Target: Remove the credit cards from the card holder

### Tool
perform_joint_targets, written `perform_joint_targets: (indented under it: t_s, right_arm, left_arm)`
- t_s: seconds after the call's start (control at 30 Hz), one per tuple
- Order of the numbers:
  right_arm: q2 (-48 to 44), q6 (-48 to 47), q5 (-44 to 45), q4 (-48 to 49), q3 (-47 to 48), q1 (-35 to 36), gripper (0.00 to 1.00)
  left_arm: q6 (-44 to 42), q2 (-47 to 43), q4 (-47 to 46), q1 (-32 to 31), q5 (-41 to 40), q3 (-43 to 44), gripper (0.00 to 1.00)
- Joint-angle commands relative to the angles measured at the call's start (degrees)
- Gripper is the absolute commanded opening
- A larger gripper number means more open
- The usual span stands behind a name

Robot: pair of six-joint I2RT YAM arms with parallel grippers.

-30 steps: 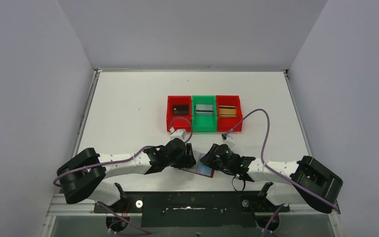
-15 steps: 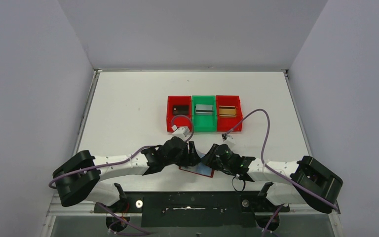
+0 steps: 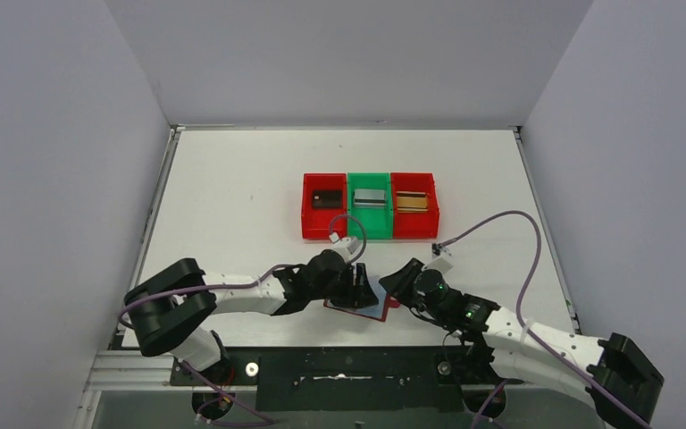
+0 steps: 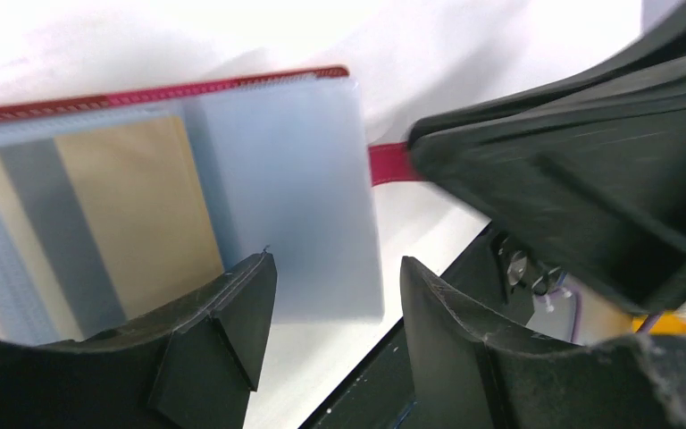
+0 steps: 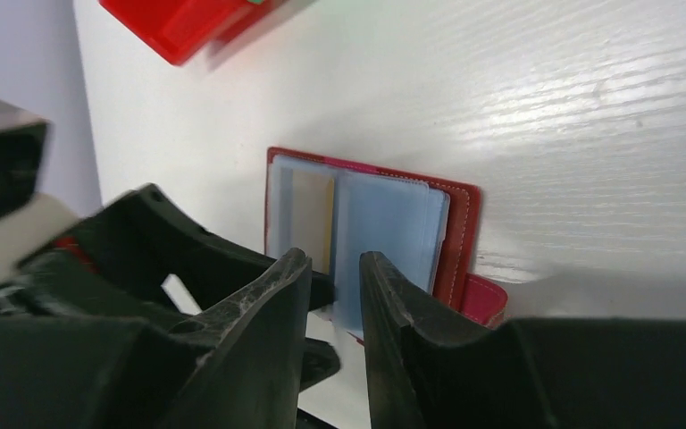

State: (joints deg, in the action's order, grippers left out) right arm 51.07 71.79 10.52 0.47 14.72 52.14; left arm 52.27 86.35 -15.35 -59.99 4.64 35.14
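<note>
The card holder lies open near the table's front edge, dark red with bluish sleeves. A gold-tan credit card shows inside one sleeve. The red clasp tab sticks out at the holder's side. My left gripper hovers open over the sleeve's near corner, with nothing between its fingers. Just off the holder's right side, my right gripper points at the blue sleeve. Its jaws stand a narrow gap apart and hold nothing.
Three bins stand in a row mid-table: a red one with a black card, a green one with a silver card, and a red one with a gold card. The dark front edge of the table lies just below the holder.
The left gripper has slid right onto the holder. The right arm has swung, its elbow out to the right, and its gripper has backed slightly right of the holder.
</note>
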Motion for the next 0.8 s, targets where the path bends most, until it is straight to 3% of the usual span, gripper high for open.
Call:
perform_joint_targets:
  t_s: [0.0,0.17,0.37,0.6,0.77]
  right_arm:
    - [-9.02,3.64,8.08,-6.37,-1.35,-0.34,0.30]
    - [-11.75,2.91,7.52,-6.25,-1.70,-0.46,0.32]
    - [-4.72,-1.51,1.97,0.90,0.94,-0.45,0.32]
    - [9.77,-5.88,-4.34,7.79,6.65,0.04,0.31]
    - [21.50,-9.28,-1.47,-1.53,17.22,2.38,0.35]
  left_arm:
    - [-1.01,3.94,-4.42,-1.02,4.88,4.43,0.53]
    - [-1.13,-1.72,0.30,-2.85,-5.06,3.63,0.51]
    - [-0.55,-14.22,12.00,-0.52,-15.96,0.02,0.52]
    - [1.44,-20.17,16.73,4.03,-15.58,-5.23,0.54]
    - [3.84,-22.76,19.07,4.77,-18.66,-6.68,0.54]
